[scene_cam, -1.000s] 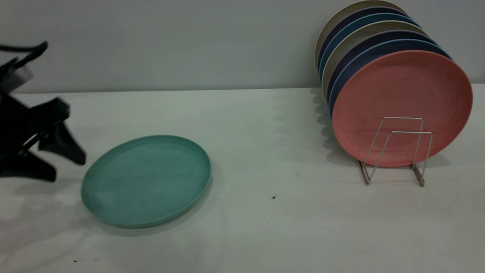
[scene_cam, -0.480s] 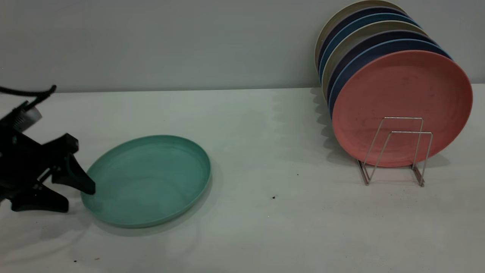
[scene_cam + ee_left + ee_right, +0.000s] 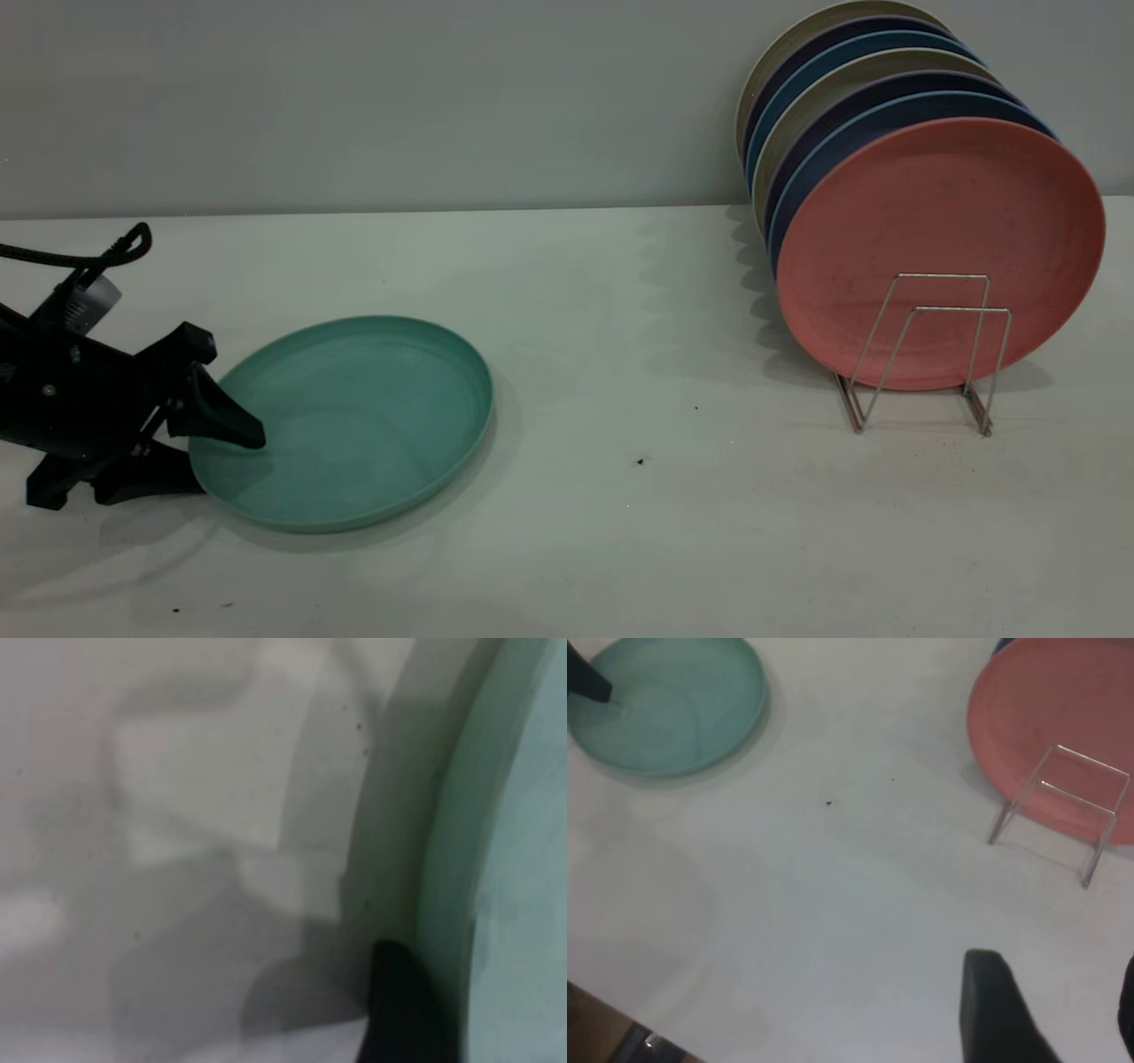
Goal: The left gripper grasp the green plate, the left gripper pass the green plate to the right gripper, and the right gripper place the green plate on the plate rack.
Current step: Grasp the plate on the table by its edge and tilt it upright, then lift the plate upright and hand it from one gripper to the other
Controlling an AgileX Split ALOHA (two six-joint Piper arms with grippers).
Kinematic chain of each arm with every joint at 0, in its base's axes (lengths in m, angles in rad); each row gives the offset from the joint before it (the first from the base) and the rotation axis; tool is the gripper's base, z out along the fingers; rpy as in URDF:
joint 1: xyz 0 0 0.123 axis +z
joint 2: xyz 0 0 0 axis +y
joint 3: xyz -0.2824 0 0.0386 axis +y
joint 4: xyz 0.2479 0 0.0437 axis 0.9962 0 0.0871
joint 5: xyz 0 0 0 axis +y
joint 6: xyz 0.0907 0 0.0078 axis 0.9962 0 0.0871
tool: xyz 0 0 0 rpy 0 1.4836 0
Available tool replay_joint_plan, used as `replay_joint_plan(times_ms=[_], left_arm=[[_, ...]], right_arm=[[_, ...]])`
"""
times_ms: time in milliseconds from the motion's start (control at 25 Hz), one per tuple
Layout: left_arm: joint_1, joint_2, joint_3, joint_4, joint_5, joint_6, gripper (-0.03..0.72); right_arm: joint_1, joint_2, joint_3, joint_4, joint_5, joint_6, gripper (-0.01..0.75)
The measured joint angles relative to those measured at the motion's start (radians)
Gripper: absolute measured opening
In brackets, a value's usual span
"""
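Exterior view: left gripper (image 3: 217,452) spread, straddling near rim of green plate (image 3: 354,425) lying flat on table (image 3: 620,532); shallow bite risks slip.

Left wrist view: lower finger beside rim.

Right wrist view: right gripper (image 3: 1063,1010) parted, waiting well off plate rack (image 3: 1059,811).

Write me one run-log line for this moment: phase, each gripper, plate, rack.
phase: grasp approach | left gripper: open, straddling plate's left rim | right gripper: open, above table | green plate: flat on table | plate rack: front slot free
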Motion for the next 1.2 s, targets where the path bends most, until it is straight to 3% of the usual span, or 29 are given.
replay_joint_plan(times_ms=[160,320,400,680,880,1200], left_arm=[[0.000,0.006,-0.002,-0.004,-0.007,0.009,0.327],[0.000,0.006,-0.002,-0.009,-0.017,0.011,0.077],[0.000,0.006,-0.002,-0.025,-0.019,0.025,0.026],[0.000,0.006,-0.002,-0.049,-0.022,0.095,0.016],[-0.002,-0.001,-0.011,-0.050,0.010,0.182,0.016],[-0.052,-0.121,-0.051,-0.050,0.025,0.380,0.016]], right_arm=[[0.000,0.000,0.000,0.018,0.002,0.000,0.357],[0.000,0.000,0.000,0.063,0.010,0.000,0.357],[0.000,0.000,0.000,0.086,0.021,0.000,0.357],[0.000,0.024,0.000,0.198,0.042,0.000,0.357],[0.000,0.139,0.000,0.263,-0.003,-0.032,0.357],[0.000,0.415,0.000,0.530,-0.097,-0.316,0.356]])
